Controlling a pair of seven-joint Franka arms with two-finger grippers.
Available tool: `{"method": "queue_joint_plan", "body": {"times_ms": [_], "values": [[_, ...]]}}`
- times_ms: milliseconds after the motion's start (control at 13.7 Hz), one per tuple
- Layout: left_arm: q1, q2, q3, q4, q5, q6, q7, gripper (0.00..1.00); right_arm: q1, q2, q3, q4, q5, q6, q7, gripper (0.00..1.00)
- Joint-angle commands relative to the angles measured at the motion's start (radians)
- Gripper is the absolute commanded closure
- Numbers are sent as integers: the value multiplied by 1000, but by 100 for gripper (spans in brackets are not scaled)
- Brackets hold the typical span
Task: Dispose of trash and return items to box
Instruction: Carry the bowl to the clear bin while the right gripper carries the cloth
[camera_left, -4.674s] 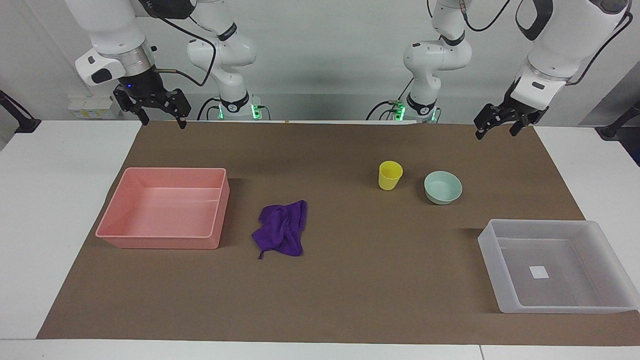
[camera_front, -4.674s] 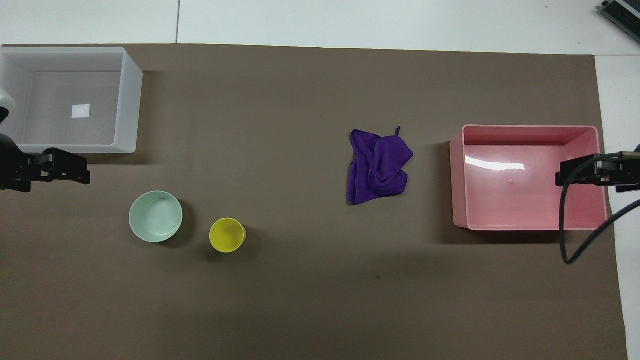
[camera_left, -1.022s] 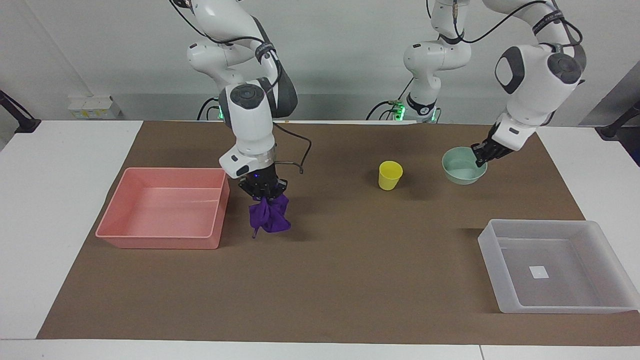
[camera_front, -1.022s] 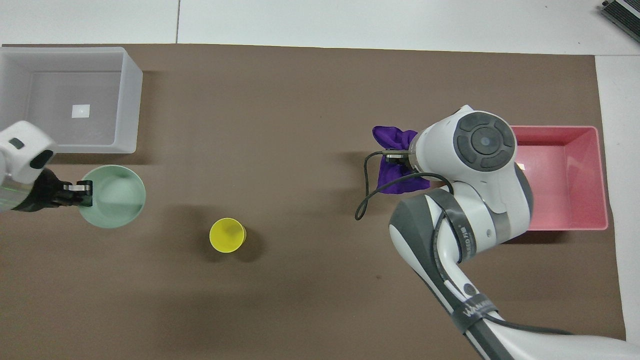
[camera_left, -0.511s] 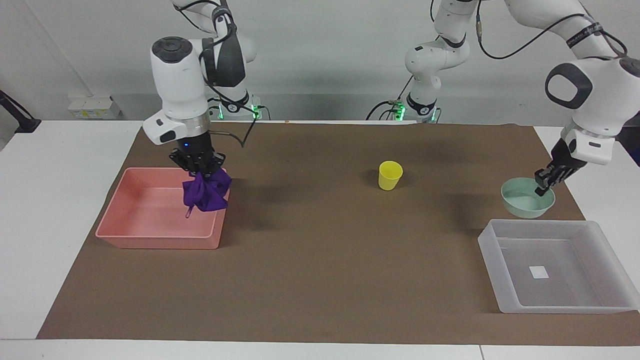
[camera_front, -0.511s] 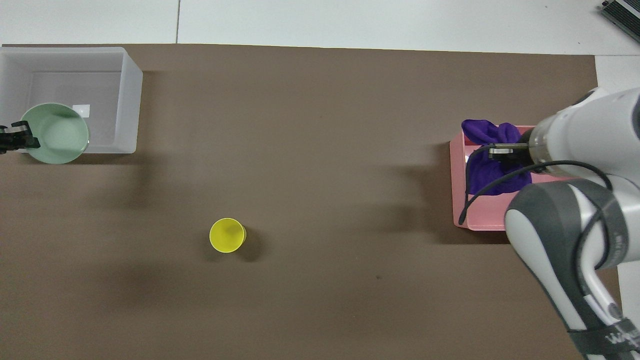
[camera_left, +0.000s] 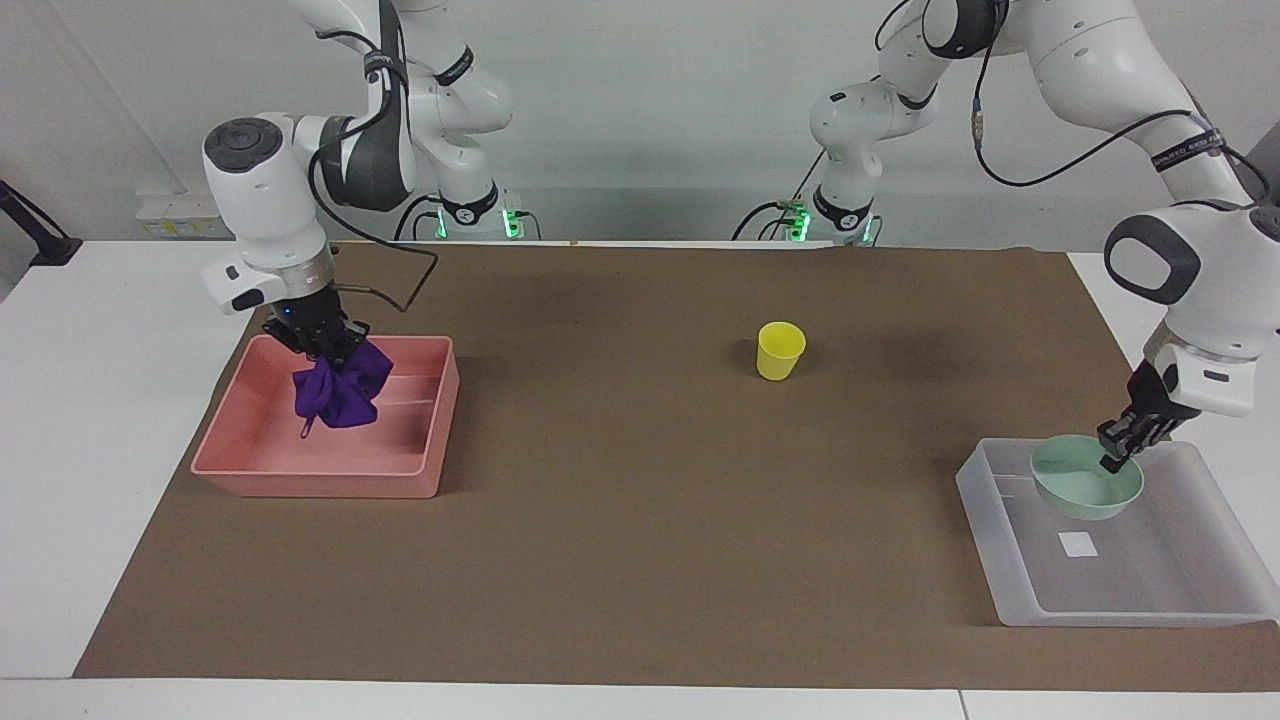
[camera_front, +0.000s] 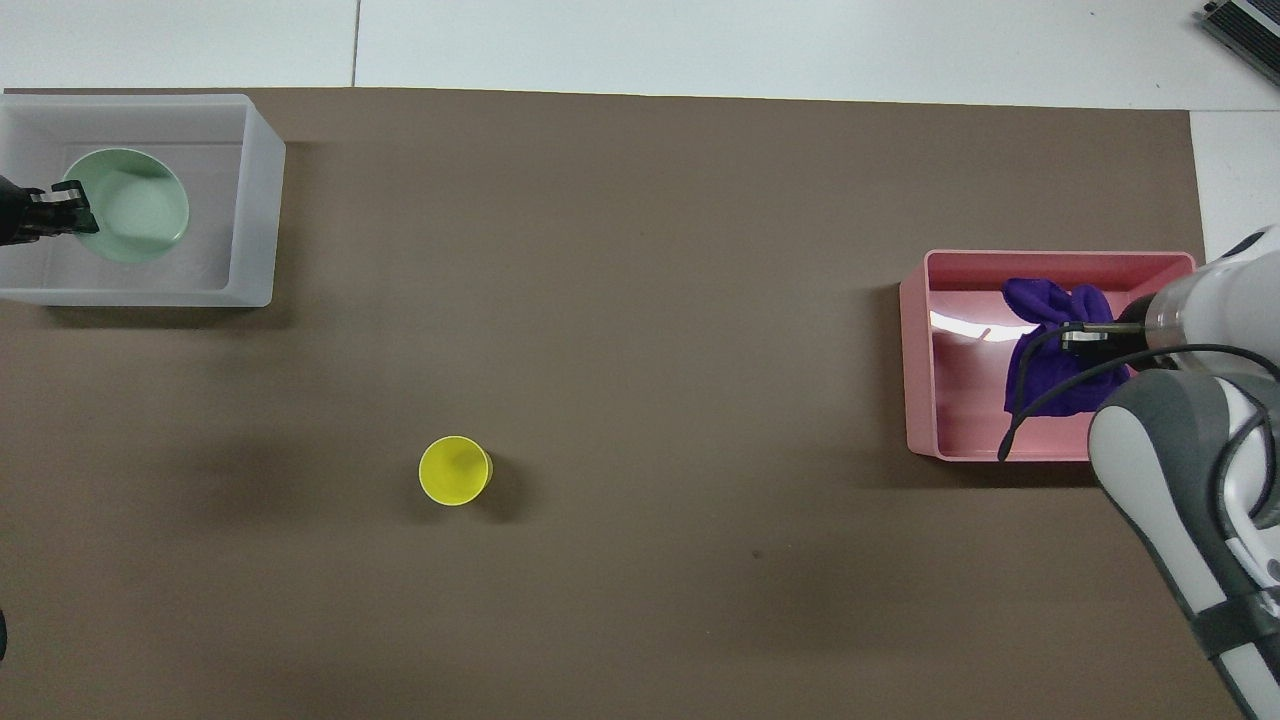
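The right gripper (camera_left: 322, 340) is pinching the soft, crumpled purple rag (camera_left: 340, 392), dangling it over the glossy pink tray (camera_left: 310, 470) at the right arm's end of the desk. The left gripper (camera_left: 1118, 448) is clamping the rim of the smooth, round mint bowl (camera_left: 1085, 492) over the translucent box (camera_left: 1120, 600) by the left arm's farther corner. The yellow plastic cup (camera_left: 780, 351) is standing upright mid-desk.

Pink tray (camera_left: 420, 420) on brown mat (camera_left: 640, 560) over white table (camera_left: 100, 400).
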Motion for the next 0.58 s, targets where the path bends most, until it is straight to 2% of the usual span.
{"method": "queue_joint_plan", "body": {"times_ms": [0,292,365,438,511], "values": [[-12,91,-4,45,48,32,7,100,-56,26,12,-95,-4,156,-34,100],[-15,100,-6,-39,50,149,25,100,-73,89,14,-125,9,240,-36,99],[-17,109,-6,-53,48,196,25,100,-70,106,14,-126,16,254,-32,94],[-19,111,-6,-53,48,218,25,81,-67,119,14,-126,35,273,-35,74],[-14,112,-6,-51,48,244,28,19,-65,123,14,-126,39,276,-34,37]]}}
